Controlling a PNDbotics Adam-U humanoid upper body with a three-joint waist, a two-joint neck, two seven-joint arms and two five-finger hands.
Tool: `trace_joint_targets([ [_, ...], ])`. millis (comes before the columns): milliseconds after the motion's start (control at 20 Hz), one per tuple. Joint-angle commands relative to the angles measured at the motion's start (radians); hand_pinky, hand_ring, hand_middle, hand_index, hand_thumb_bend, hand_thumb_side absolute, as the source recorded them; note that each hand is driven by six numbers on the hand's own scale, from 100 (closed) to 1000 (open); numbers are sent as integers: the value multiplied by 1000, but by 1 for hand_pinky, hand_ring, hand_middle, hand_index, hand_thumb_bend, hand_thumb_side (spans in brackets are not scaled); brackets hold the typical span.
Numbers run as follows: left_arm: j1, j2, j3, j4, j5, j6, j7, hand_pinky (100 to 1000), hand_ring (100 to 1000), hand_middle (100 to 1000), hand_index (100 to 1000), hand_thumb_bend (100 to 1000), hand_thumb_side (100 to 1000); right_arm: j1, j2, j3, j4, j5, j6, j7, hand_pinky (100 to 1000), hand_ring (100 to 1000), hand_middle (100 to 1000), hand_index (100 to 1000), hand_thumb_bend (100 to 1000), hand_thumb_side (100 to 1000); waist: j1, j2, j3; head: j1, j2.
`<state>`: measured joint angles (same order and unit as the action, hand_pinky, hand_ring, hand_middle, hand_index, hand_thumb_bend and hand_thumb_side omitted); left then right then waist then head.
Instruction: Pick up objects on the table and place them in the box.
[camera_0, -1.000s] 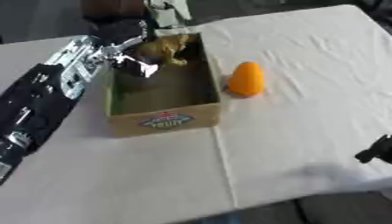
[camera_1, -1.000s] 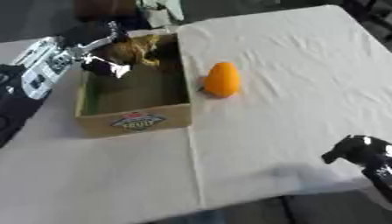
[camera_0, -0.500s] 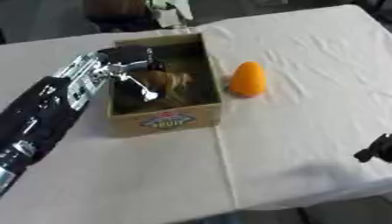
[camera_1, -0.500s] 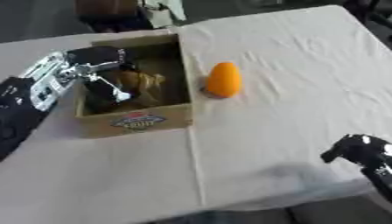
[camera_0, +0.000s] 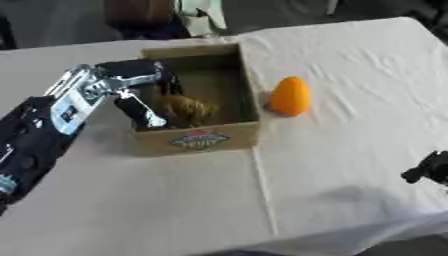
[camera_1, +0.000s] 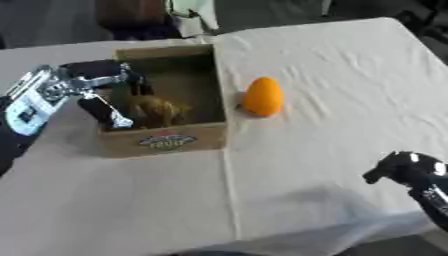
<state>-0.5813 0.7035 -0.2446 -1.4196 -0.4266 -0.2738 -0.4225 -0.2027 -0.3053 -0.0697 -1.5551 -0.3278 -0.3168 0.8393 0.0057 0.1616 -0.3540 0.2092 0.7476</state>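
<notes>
A cardboard box (camera_0: 198, 139) with a printed label on its front stands left of centre on the white cloth. A brown lumpy object (camera_0: 190, 110) lies on the box floor near the front wall. My left hand (camera_0: 138, 76) reaches over the box's left wall, open, with straight fingers (camera_0: 143, 111) pointing mostly sideways beside the brown object and nothing held. An orange egg-shaped object (camera_1: 262, 96) stands on the cloth just right of the box. My right hand (camera_1: 407, 168) rests open at the lower right, far from both objects.
The table (camera_0: 350, 60) is covered by a wrinkled white cloth, and its front edge runs along the bottom right. Dark chairs and a white-and-green thing (camera_0: 199, 15) sit beyond the far edge, behind the box.
My left hand carried the brown object from the box's far end down into the box and let it go. The orange object and my right hand stayed put.
</notes>
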Motion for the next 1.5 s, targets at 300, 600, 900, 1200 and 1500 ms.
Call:
trace_joint_targets([
  [300,170,46,170,-342,394,198,255,712,540,551,749,150,155,-62,-143,-17,16,-47,-120,4,711,619,588,734,100,511,-15,-20,71,-37,7],
  [600,343,-69,261,-499,475,268,375,707,532,542,743,110,132,-140,-267,-6,87,-66,-228,-17,710,625,594,745,100,428,-22,-15,121,-73,3],
  [900,434,-159,297,-576,452,292,421,705,528,538,741,100,149,-233,-358,19,213,-47,-315,-24,709,634,603,763,100,373,-25,-13,163,-95,-2],
  [1200,468,-217,294,-580,426,288,414,705,523,533,740,100,185,-341,-389,60,362,36,-409,-18,710,654,623,823,100,268,-26,-9,199,-121,-10],
  [1500,484,-250,274,-580,407,290,388,705,520,530,741,100,215,-445,-370,86,487,165,-508,-27,721,707,686,867,100,200,-23,-1,237,-145,-16],
])
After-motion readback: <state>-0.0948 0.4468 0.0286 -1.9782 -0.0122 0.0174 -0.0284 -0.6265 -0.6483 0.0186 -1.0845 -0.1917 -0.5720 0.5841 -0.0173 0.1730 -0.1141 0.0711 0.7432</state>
